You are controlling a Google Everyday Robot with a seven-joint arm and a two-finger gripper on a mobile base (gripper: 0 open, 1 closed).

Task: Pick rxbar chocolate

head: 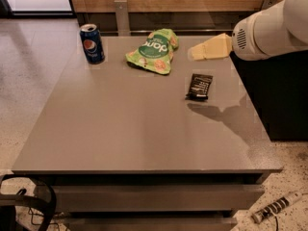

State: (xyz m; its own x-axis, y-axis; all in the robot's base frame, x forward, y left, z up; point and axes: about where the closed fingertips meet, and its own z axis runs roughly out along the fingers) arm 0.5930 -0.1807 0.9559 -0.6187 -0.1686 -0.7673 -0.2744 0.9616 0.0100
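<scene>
The rxbar chocolate [199,86] is a small flat black-brown bar with white lettering, lying on the grey table [120,129] right of centre. My gripper [196,52] is the cream-coloured tip of the white arm that reaches in from the upper right. It hangs above the table, up and slightly left of the bar, between the bar and the green snack bag [154,51], and touches neither.
A blue Pepsi can [92,43] stands upright at the table's far left. A dark cabinet [284,95] stands just right of the table. Cables and a black object lie on the floor at the lower left, and a striped tool [276,207] at the lower right.
</scene>
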